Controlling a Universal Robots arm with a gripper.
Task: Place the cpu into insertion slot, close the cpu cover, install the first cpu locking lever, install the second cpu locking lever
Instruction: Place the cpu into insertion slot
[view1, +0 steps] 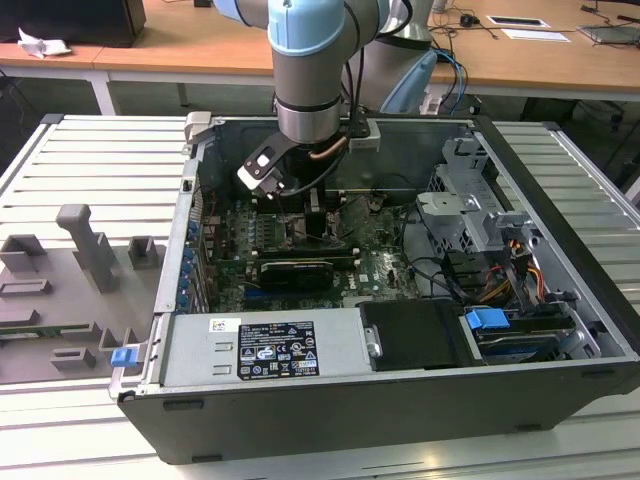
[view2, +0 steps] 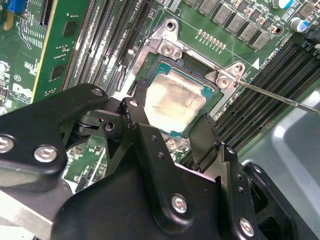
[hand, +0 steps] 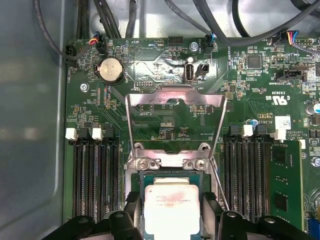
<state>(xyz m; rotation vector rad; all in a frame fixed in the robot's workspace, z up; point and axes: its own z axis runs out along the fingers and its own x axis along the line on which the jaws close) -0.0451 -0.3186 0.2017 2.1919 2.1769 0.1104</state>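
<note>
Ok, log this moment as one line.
end effector: at cpu | cpu: in insertion slot | cpu cover: open

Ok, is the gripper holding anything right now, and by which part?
No: the small, flat, pale silver-beige square cpu sits between the open fingers of the black gripper, at the dark square insertion slot.

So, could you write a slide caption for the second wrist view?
Gripper open around the cpu at the insertion slot, between memory slots on the green motherboard.
</note>
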